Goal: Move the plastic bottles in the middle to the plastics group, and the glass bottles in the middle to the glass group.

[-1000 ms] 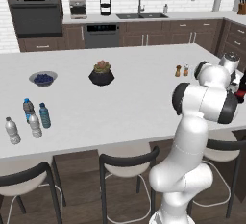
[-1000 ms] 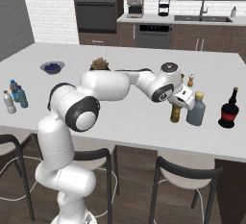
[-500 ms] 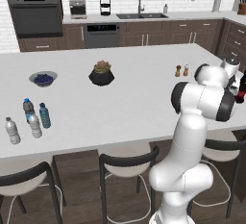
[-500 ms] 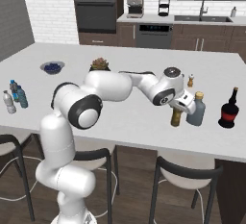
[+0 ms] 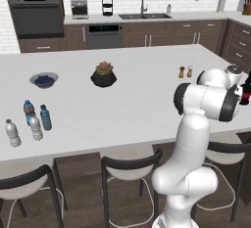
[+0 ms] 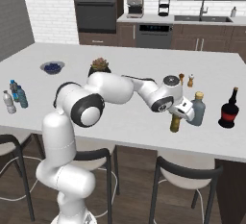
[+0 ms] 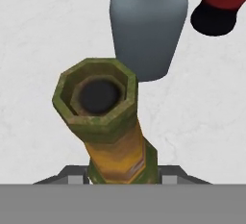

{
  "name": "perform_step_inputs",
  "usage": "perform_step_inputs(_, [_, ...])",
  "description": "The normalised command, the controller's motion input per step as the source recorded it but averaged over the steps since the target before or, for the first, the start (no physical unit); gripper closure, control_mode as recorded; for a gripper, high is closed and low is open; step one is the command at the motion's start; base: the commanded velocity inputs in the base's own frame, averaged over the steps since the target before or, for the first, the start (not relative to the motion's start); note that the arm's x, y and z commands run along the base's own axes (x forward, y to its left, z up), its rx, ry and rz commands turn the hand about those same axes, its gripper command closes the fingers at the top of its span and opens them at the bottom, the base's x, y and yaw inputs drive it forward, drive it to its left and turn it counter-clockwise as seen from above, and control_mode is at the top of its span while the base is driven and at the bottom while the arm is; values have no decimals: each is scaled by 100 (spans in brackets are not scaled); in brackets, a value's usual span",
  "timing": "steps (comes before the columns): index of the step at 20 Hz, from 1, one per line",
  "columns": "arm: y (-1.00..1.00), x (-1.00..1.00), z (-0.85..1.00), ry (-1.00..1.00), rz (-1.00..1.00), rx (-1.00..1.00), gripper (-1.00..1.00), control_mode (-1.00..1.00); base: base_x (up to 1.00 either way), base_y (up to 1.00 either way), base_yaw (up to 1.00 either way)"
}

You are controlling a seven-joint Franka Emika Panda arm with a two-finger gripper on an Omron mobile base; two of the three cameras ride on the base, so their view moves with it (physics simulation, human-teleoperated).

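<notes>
The amber beer-type bottle (image 6: 176, 122) is being held upright on the white island counter (image 6: 120, 122), just beside the squat grey-blue bottle (image 6: 197, 109) and near the dark bottle with the red label (image 6: 229, 110). In the hand view its open olive-green mouth (image 7: 96, 97) is being looked down on, with the grey-blue bottle (image 7: 148, 23) just behind it and the red-labelled bottle (image 7: 220, 4) being cut off by the top right corner. The gripper (image 6: 181, 114) is being kept clenched around the amber bottle, low on its neck; its fingers are being seen on both sides of the bottle in the hand view.

At the far left end of the counter four small water bottles are being seen grouped together: a translucent blue one (image 5: 45, 117), a clear one with a blue band (image 5: 28, 110), and two pale ones (image 5: 35, 126) (image 5: 12, 132). A bowl of dark berries (image 5: 44, 79), a potted succulent (image 5: 103, 74) and a pair of small shakers (image 5: 185, 71) are being kept further back on the counter. Dark cabinets, a wall oven (image 5: 34, 11), a sink with a faucet (image 5: 142, 8) and white brick tiling are lining the back wall; black stools (image 5: 130, 171) are being tucked under the near edge.

In the left base view the amber bottle is being hidden by the arm's elbow. The arm (image 6: 115, 89) is being stretched low across the counter to the right, the wrist turned downward.
</notes>
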Motion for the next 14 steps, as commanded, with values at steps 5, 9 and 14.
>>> perform_step_inputs(5, [0, 0, -1, 0, 0, 0, 100, -100, 0, 0, 0])
perform_step_inputs(9, [0, 0, -1, 0, 0, 0, 100, -100, 0, 0, 0])
perform_step_inputs(14, [0, 0, -21, 0, 0, 0, 100, -100, 0, 0, 0])
